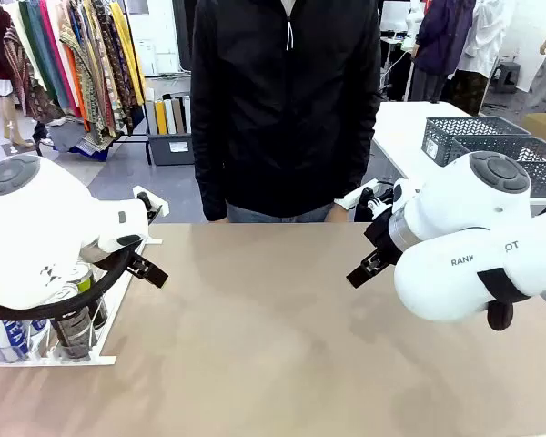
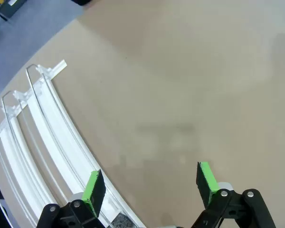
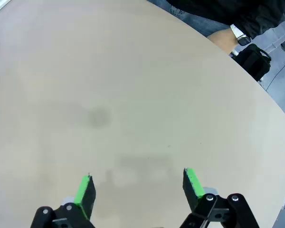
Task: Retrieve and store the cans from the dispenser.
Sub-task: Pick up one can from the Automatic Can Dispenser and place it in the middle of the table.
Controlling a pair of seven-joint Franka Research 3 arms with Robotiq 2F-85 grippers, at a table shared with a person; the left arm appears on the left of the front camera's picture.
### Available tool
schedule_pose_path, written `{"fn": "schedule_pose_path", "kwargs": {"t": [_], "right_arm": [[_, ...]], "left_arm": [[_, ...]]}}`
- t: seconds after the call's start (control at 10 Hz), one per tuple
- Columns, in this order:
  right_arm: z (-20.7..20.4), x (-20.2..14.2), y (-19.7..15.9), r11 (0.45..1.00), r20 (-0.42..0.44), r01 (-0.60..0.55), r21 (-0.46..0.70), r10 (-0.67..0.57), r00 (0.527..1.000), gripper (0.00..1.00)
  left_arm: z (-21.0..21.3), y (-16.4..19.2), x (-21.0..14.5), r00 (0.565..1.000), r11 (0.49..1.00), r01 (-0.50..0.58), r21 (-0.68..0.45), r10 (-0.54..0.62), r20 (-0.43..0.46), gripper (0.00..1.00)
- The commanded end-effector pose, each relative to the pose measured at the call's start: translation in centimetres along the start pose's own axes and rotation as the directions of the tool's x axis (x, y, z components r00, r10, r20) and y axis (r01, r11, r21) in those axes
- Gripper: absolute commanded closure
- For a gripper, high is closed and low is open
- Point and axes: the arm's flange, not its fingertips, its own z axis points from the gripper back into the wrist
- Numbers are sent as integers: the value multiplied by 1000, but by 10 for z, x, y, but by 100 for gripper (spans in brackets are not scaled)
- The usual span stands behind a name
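Note:
The dispenser (image 1: 98, 355) is a white sloped rack at the table's left front, and my left arm hides part of it. Several cans stand at its low end: a black one (image 1: 73, 326) and a blue-and-white one (image 1: 9, 339). My left gripper (image 1: 151, 271) hangs just right of the rack, above the table. In the left wrist view the left gripper (image 2: 150, 184) is open with nothing between its green pads (image 2: 94, 189), and the dispenser's empty lanes (image 2: 35, 142) curve along the left. My right gripper (image 1: 359, 273) hovers over the table's right half. In the right wrist view the right gripper (image 3: 138, 189) is open over bare tabletop.
A person in a black jacket (image 1: 287, 109) stands at the far edge; a hand with a wristwatch (image 3: 227, 39) hangs by the table. Grey lattice baskets (image 1: 491, 141) sit on another table at the back right. The tan tabletop (image 1: 264, 328) between the arms is bare.

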Motion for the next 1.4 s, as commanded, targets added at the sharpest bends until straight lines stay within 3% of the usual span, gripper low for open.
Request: {"fn": "schedule_pose_path", "kwargs": {"t": [0.0,1.3], "right_arm": [[0,0,0,1000,0,0,0,0,1000,0],[0,0,0,1000,0,0,0,0,1000,0]], "left_arm": [[0,0,0,1000,1000,0,0,0,1,0],[0,0,0,1000,1000,0,0,0,1,0]]}}
